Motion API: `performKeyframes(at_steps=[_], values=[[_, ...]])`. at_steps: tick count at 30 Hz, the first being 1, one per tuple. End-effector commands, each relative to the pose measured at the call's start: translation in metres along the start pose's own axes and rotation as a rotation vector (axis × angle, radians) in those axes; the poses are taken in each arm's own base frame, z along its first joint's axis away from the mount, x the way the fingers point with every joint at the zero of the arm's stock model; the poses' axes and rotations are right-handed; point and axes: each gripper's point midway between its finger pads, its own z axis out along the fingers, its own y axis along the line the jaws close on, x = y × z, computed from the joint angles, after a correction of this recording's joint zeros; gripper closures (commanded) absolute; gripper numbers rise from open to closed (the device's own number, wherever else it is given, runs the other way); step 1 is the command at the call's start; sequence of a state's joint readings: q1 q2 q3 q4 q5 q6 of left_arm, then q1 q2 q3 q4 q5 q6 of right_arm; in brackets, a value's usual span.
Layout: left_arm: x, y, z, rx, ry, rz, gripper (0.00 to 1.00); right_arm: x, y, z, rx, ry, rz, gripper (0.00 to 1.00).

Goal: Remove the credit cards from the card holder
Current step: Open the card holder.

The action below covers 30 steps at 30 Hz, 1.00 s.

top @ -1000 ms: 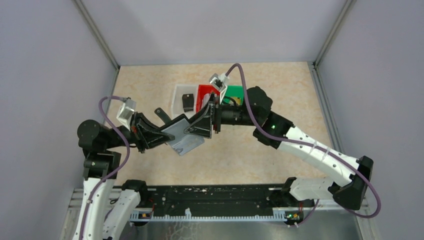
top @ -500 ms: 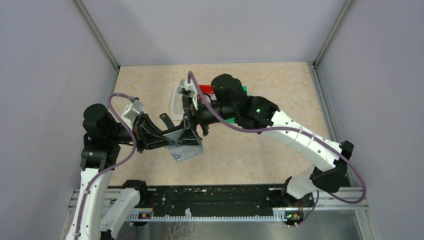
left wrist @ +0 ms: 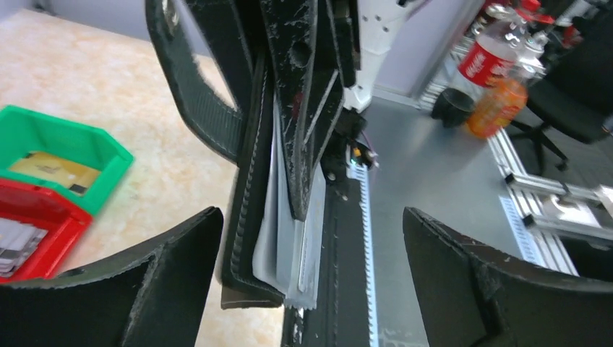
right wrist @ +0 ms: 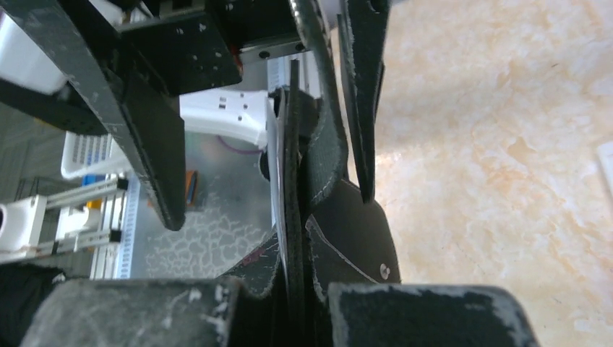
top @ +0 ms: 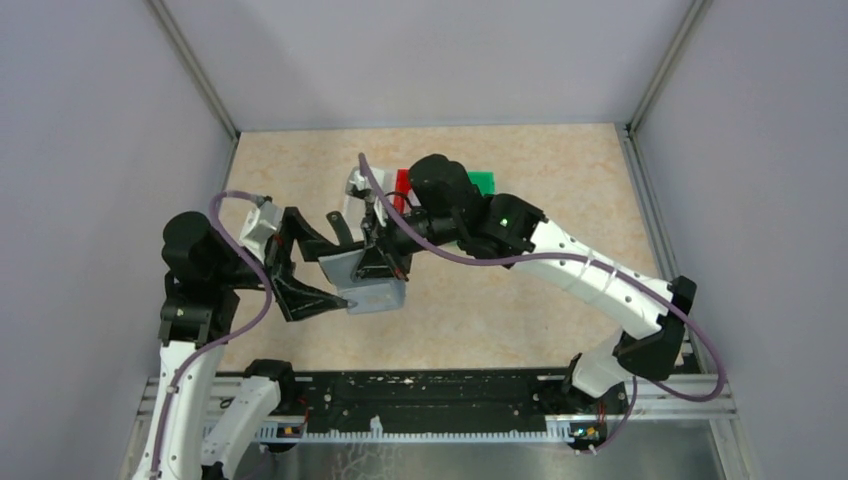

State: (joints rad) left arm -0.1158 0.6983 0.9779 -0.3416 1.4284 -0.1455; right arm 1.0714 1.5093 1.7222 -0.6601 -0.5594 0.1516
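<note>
Left gripper [top: 333, 272]: fingers [left wrist: 173, 282] spread fully wide, gripping nothing. Right gripper [top: 380, 262]: fingers pressed together, pinching the card holder [left wrist: 242, 217]. The holder hangs edge-on above the table [top: 520, 330] at frame centre, between the left fingers.

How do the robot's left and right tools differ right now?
The left tool is open, its fingers spread wide; the right tool is shut. The left tool grips nothing, while the right tool pinches the card holder. The left tool reaches in from the left, the right tool from the right. Both are black, two-fingered, and meet at the card holder above the table.
</note>
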Motion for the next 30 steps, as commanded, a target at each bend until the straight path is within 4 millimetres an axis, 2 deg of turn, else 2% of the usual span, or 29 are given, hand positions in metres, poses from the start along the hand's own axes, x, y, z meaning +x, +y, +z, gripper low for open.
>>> performKeyframes(at_steps=[1,3,6,9,14,19,22,27,30], values=[[-0.016,0.017,0.001,-0.135,-0.101,-0.032,0.01,-0.084,0.028,-0.052,-0.015,-0.406,-0.048,1.00],[-0.023,0.022,0.002,-0.162,-0.160,-0.055,0.01,-0.099,0.026,-0.067,-0.023,-0.540,0.019,1.00],[-0.032,0.019,0.004,-0.124,-0.210,-0.159,0.01,-0.108,0.030,-0.079,-0.100,-0.649,0.122,1.00],[-0.036,0.014,0.005,-0.078,-0.233,-0.221,0.01,-0.110,0.034,-0.080,-0.152,-0.694,0.174,1.00],[-0.041,0.007,0.004,-0.070,-0.262,-0.231,0.01,-0.115,0.038,-0.079,-0.219,-0.730,0.213,1.00],[-0.034,0.010,0.004,-0.098,-0.273,-0.223,0.01,-0.121,0.040,-0.076,-0.300,-0.758,0.267,1.00],[-0.031,0.006,0.003,-0.097,-0.273,-0.177,0.01,-0.125,0.041,-0.076,-0.346,-0.787,0.299,1.00],[-0.035,-0.007,0.001,-0.083,-0.292,-0.156,0.01,-0.133,0.035,-0.075,-0.377,-0.847,0.335,1.00],[-0.039,-0.015,0.001,-0.065,-0.301,-0.150,0.05,-0.132,0.029,-0.075,-0.381,-0.888,0.350,1.00]])
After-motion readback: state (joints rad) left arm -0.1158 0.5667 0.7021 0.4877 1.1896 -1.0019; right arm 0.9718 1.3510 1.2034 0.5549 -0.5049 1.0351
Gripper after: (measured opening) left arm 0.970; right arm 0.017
